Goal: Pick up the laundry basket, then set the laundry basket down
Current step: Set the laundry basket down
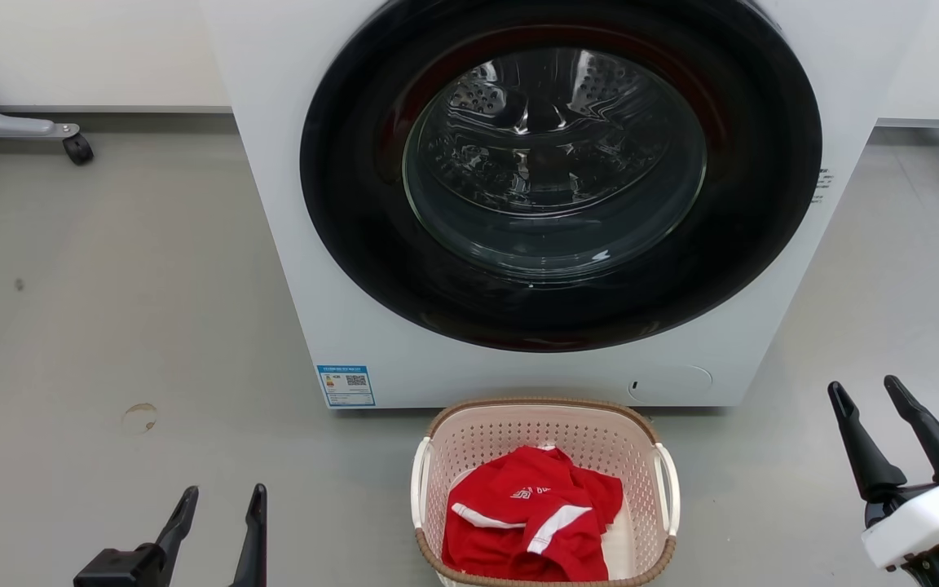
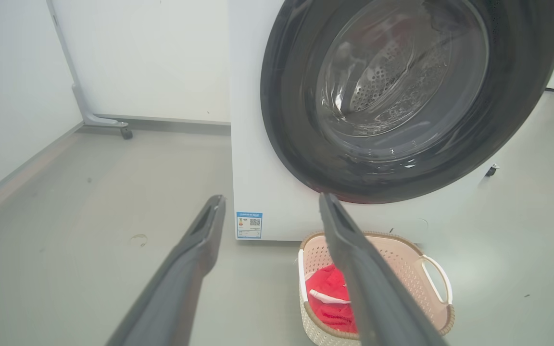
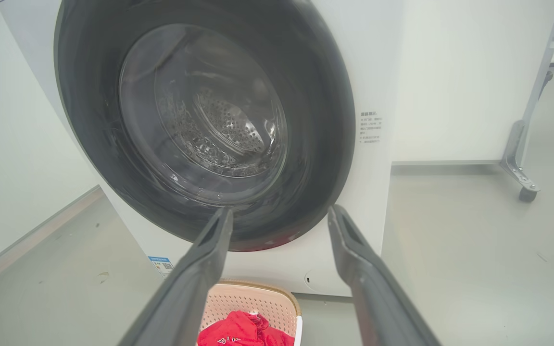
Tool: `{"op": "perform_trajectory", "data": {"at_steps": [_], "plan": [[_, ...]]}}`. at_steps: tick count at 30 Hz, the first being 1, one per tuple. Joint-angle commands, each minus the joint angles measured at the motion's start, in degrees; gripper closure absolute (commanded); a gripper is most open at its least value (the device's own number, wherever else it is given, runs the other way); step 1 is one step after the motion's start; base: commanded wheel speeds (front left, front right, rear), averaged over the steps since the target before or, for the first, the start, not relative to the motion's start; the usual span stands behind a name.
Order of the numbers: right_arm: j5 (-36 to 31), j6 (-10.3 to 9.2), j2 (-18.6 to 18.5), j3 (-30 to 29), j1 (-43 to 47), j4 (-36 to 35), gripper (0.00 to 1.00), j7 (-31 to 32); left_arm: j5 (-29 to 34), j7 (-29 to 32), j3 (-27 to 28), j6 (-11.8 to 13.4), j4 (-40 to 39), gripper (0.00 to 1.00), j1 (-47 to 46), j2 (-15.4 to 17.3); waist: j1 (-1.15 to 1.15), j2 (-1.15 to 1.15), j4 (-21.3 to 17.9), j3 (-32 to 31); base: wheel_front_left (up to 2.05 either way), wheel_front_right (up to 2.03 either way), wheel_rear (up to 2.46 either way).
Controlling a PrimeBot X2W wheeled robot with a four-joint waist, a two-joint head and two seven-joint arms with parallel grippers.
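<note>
The laundry basket (image 1: 641, 456) stands on the floor just in front of the washer: pale pink perforated plastic, brown woven-look rim, a white handle on each side. A red garment with white trim (image 1: 531, 522) lies crumpled inside it. My left gripper (image 1: 221, 500) is open at the lower left, well left of the basket. My right gripper (image 1: 866, 390) is open at the lower right, well right of it, holding nothing. In the left wrist view the laundry basket (image 2: 402, 262) sits below the fingers (image 2: 195, 250). In the right wrist view the laundry basket (image 3: 253, 300) shows at the bottom edge.
A white front-loading washer (image 1: 339, 269) with a shut dark round glass door (image 1: 555, 163) stands right behind the basket. Grey floor spreads on both sides. A wheeled stand leg (image 1: 29, 130) is at the back left, another stand leg (image 3: 522, 163) at the back right.
</note>
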Motion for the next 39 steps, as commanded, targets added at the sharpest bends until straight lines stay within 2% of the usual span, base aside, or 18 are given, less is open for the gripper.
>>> {"op": "perform_trajectory", "data": {"at_steps": [1,18,39], "plan": [[-0.8,-0.16,-1.4,0.2,-0.3,-1.7,0.0,0.5,-0.3,1.0,1.9,0.4,-1.2,0.0,-3.5,1.0,0.01,0.0,0.0,0.0,0.0,0.0,0.0],[-1.6,-0.16,-0.4,-0.2,0.3,-1.9,0.0,1.4,0.3,6.6,0.6,1.1,-4.2,0.0,-4.6,3.1,0.01,0.0,0.6,-0.2,0.0,0.0,0.0],[-1.8,-0.16,-0.7,0.5,0.1,-1.5,0.0,1.3,0.0,7.2,-0.2,1.2,-3.8,0.0,-5.0,3.8,0.01,0.0,0.6,0.0,0.0,0.0,0.0]]}}
